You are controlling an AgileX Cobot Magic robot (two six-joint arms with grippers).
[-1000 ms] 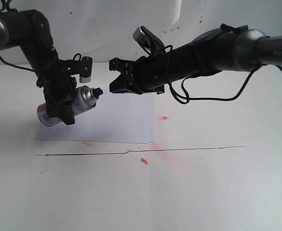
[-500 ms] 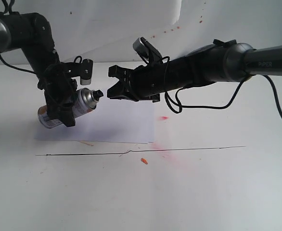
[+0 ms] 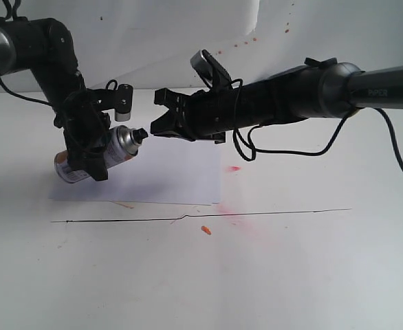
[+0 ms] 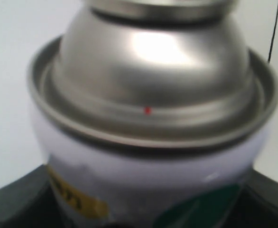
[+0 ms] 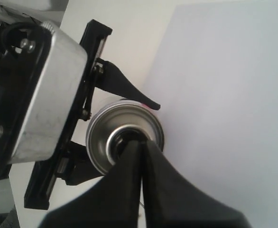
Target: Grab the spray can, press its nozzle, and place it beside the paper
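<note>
A white worktop (image 3: 291, 268) carries the paper (image 3: 177, 180), which lies flat near the middle. Just off its right edge sit a small red blot (image 3: 234, 168) and a paler pink smear (image 3: 246, 214). A thin black line (image 3: 277, 212) runs across the worktop in front of the sheet, with an orange scrap (image 3: 205, 229) beside it. Behind hangs a creased white backdrop (image 3: 153, 41) flecked with red specks. The right end effector (image 5: 141, 145) sits directly in front of the can's top, its two dark fingers pressed together with only a slit between them and their tips at the nozzle (image 3: 140, 135). Pale lettering (image 3: 384, 91) on the right arm seems to read "PIPER". On the can's label a yellow patch (image 4: 77, 202) with dark print is too blurred to read. The left end effector (image 3: 91, 152) is clamped around the spray can (image 3: 120, 144) and holds it off the worktop over the left part of the paper, tilted, with the nozzle pointing toward the right arm. The can has a white body with a teal mark, a shiny silver dome with a stepped rim and a tiny red dot, and a small black cap.
</note>
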